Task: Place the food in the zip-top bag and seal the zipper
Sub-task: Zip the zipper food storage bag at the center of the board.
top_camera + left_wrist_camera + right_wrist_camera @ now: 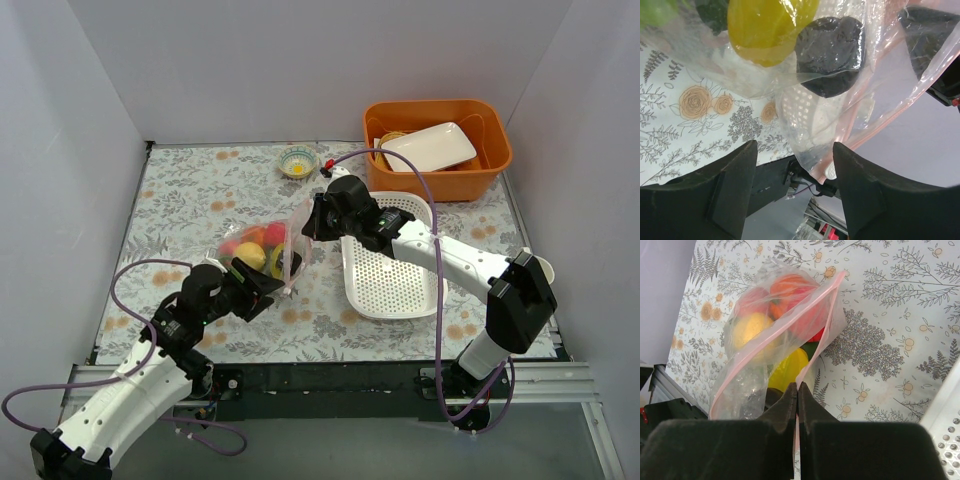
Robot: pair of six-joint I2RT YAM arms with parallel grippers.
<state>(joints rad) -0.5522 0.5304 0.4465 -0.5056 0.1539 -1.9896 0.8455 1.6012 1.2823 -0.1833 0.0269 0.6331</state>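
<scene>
The zip-top bag just ahead of the right pincer is thin clear plastic, crinkled and glossy, with white glints on its folds. Its zipper is a smooth pink-red plastic strip. The food inside looks like smooth moulded plastic with a soft sheen, but the avocado above the left pincer is dull and pebbly. Both pincers' fingers are matt black plastic, faintly grained. Under them the tabletop has a matt flower-printed covering. Beside the right pincer, the basket is white perforated plastic with a slight shine.
</scene>
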